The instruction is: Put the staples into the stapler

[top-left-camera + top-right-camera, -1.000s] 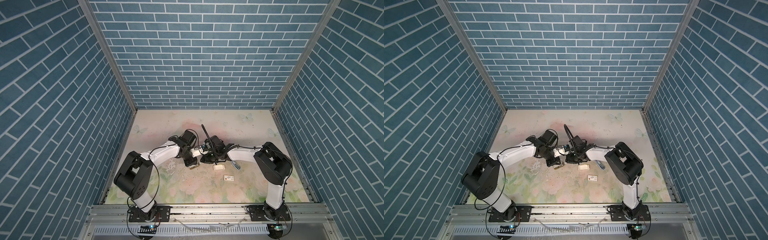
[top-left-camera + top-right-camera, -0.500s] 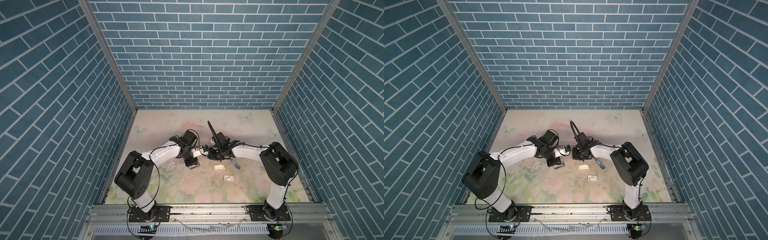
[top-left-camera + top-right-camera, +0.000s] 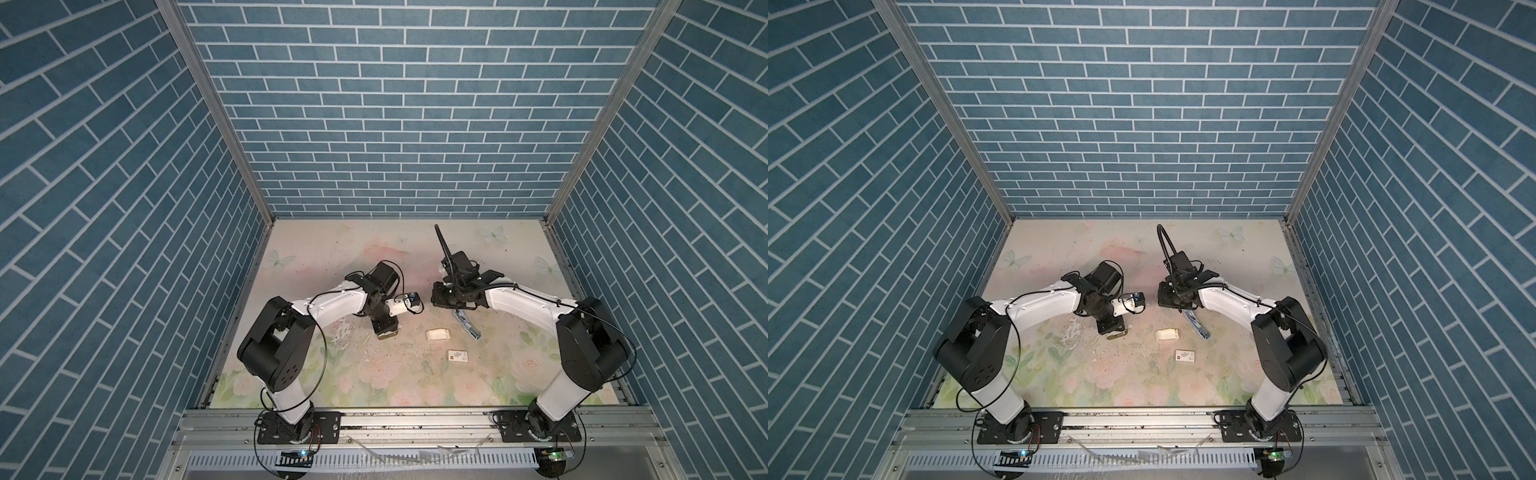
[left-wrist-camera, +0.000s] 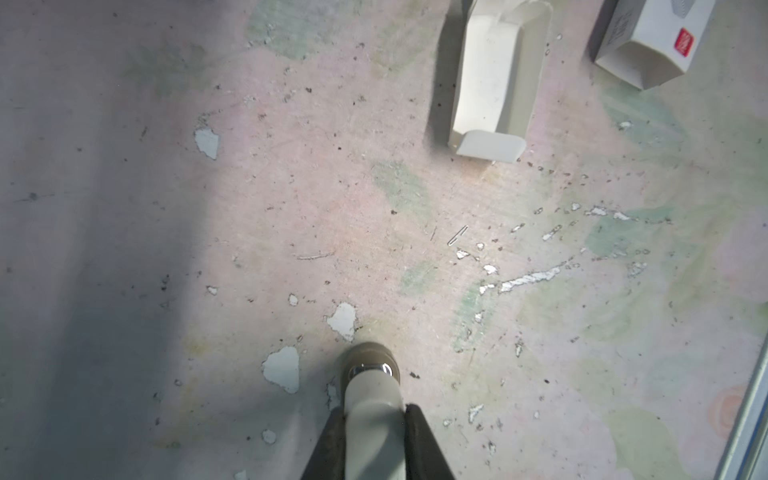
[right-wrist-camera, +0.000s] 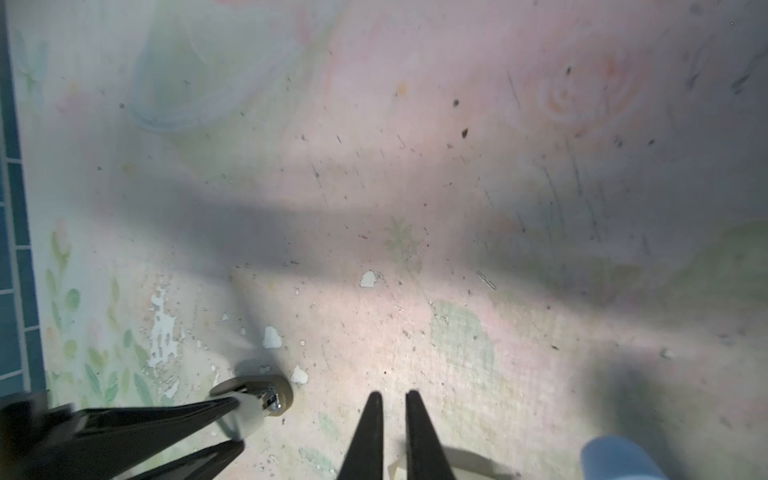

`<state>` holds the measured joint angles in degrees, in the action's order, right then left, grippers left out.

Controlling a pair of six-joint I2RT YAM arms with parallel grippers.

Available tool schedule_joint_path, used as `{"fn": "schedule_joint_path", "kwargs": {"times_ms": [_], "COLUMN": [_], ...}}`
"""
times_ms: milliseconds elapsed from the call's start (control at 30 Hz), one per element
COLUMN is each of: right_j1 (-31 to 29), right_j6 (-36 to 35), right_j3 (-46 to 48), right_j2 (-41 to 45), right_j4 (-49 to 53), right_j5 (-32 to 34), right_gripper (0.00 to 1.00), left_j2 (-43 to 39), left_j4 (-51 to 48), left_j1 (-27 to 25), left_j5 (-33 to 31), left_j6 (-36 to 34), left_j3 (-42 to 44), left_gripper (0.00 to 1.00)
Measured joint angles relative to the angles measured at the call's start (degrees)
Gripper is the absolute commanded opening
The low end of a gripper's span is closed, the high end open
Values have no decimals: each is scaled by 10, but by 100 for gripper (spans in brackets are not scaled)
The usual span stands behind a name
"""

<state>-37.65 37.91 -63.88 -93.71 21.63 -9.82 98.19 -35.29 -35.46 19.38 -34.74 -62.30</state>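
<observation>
My left gripper (image 4: 372, 417) is shut on a beige stapler (image 4: 370, 386) with a chrome nose, whose front end rests on the floral mat. In both top views this stapler (image 3: 388, 332) (image 3: 1116, 333) pokes out below the left wrist, left of centre. My right gripper (image 5: 390, 399) hangs a hand's width to its right. Its fingers are almost together, with only a thin slit and bare mat between them. A small cream cardboard tray (image 4: 494, 83) (image 3: 438, 334) lies between the arms and looks empty. The staples show in no view.
A white box with a red mark (image 3: 457, 356) (image 4: 648, 45) lies in front of the tray. A chrome piece with a blue end (image 3: 468, 328) lies just in front of the right wrist. The mat is scuffed, with flaked patches (image 4: 282, 370).
My right arm has drawn back to the right, away from the left gripper and the stapler. The left arm, tray, box and chrome piece have stayed where they were.
</observation>
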Motion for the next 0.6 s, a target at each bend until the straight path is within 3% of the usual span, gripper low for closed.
{"fn": "schedule_joint_path", "kwargs": {"times_ms": [333,600], "right_j1": [3,4], "right_j6": [-9,-9], "right_j3": [19,80], "right_j2": [109,171], "right_j4": [29,45], "right_j5": [18,31], "right_gripper": [13,13], "left_j2": [16,40], "left_j4": [-21,-48], "left_j1": [-14,-26], "left_j5": [-26,-45], "left_j6": [0,1], "left_j3": [-19,-48], "left_gripper": [2,0]}}
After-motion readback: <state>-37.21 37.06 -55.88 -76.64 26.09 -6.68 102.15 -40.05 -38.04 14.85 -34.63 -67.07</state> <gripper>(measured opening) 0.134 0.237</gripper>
